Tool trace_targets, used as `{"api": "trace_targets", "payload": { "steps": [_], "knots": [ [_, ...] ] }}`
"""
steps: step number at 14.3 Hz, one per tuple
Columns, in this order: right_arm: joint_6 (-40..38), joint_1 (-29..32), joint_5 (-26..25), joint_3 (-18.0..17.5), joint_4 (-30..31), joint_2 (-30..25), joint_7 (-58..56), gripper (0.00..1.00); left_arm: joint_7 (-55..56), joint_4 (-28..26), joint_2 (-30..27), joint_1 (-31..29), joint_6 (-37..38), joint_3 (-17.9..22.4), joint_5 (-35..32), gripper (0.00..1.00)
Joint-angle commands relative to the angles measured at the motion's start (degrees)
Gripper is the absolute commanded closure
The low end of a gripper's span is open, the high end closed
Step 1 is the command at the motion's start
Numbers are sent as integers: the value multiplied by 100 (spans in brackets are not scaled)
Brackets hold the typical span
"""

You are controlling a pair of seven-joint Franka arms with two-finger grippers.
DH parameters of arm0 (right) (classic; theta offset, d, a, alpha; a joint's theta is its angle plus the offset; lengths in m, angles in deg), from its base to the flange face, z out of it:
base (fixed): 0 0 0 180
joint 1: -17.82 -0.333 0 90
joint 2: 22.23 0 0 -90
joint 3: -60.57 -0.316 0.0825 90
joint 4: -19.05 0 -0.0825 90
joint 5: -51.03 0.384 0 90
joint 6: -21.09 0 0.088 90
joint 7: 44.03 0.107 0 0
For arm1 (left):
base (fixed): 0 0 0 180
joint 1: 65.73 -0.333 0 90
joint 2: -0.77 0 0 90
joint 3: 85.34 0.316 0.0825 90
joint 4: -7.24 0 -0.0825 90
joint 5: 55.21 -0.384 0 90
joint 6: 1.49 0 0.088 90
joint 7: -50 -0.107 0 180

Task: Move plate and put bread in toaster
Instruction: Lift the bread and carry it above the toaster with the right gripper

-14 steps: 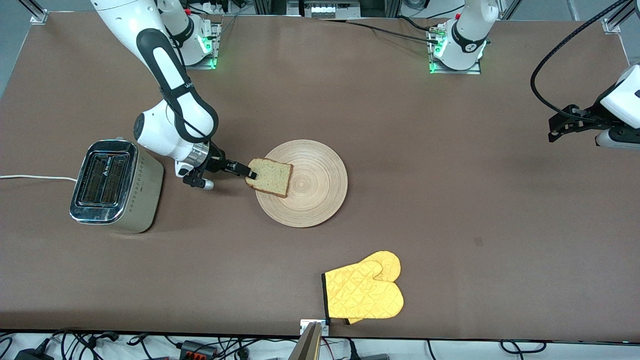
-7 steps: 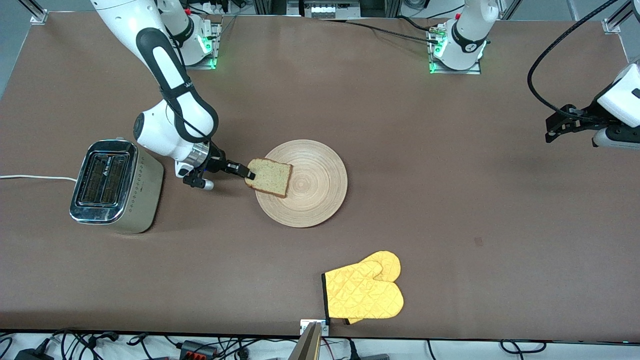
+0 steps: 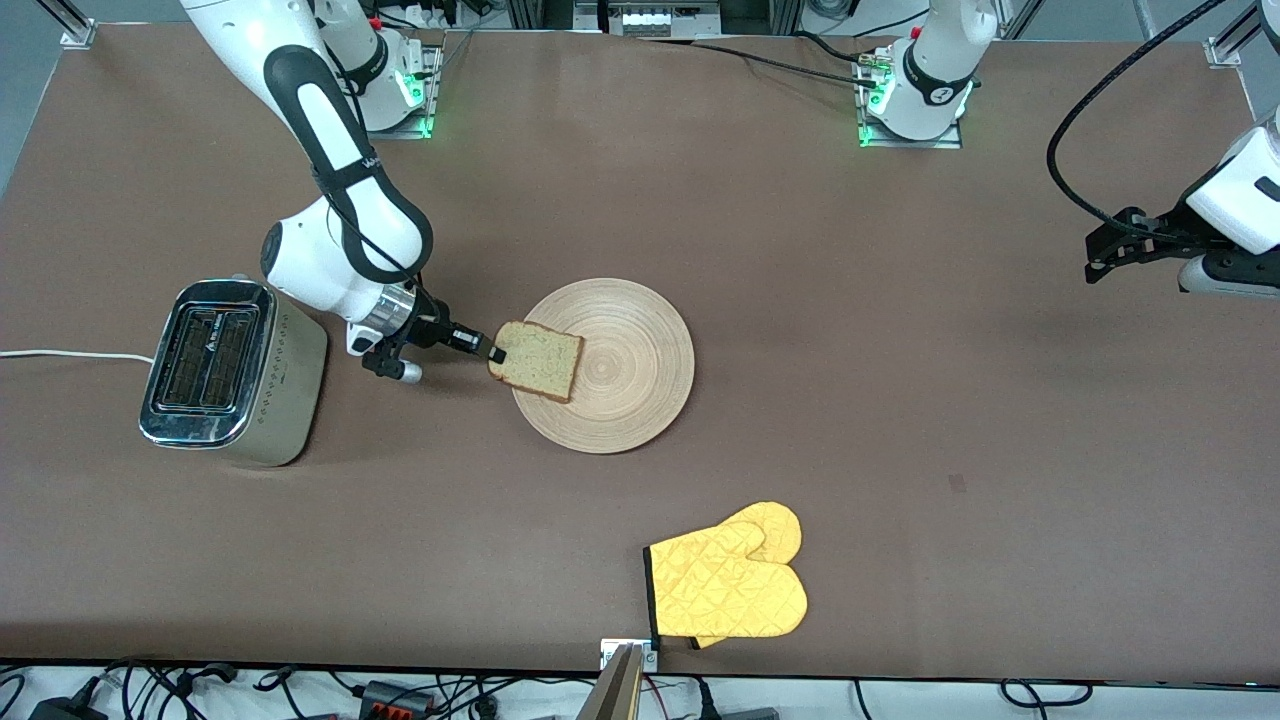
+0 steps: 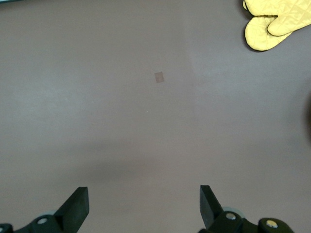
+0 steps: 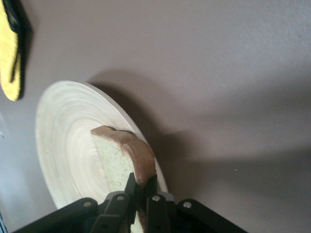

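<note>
The brown speckled bread rests on the light-wood plate, overhanging the rim on the toaster's side. My right gripper is shut on the bread's crust edge; in the right wrist view its fingers pinch the dark crust of the bread over the plate. The beige and chrome toaster stands toward the right arm's end of the table, slots facing up. My left gripper hangs open over bare table at the left arm's end, with nothing between its fingers.
A yellow oven mitt lies near the table's front edge, nearer the camera than the plate; it also shows as the mitt and the mitt. The toaster's white cord runs off the table's end.
My right gripper's fingers have closed onto the bread's crust edge. The bread has shifted slightly toward the toaster. The left arm has drifted a little.
</note>
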Motion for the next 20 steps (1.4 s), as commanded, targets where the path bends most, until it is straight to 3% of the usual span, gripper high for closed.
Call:
{"api": "trace_targets", "payload": {
  "steps": [1, 2, 4, 6, 9, 11, 13, 17, 20],
  "knots": [
    [14, 12, 48, 80, -155, -140, 150, 100, 62, 7, -95, 25, 109, -6, 55, 0],
    [-21, 29, -144, 115, -208, -183, 238, 100, 71, 7, -95, 25, 126, -6, 55, 0],
    [-195, 12, -985, 264, -357, -263, 579, 100, 62, 16, -95, 33, 144, -14, 46, 0],
    [-1088, 21, -2371, 571, -926, -325, 1490, 100, 71, 16, -95, 34, 162, -15, 46, 0],
    [-3431, 82, -4254, 1037, -2497, -263, 2574, 100, 71, 16, -95, 34, 223, -23, 46, 0],
    [-5434, 283, -5116, 1327, -3674, -193, 2568, 100, 71, 16, -95, 34, 232, -50, 46, 0],
    [-6836, 600, -6118, 1399, -4783, 70, 2254, 100, 71, 16, -104, 34, 284, -41, 46, 0],
    [-7141, 645, -8176, 1417, -5095, 115, 1383, 100, 71, 16, -104, -2, 346, -50, 46, 0],
    [-6843, 759, -8539, 1425, -5113, 263, 1074, 100, 71, 25, -104, 7, 452, -50, 20, 0]
  ]
}}
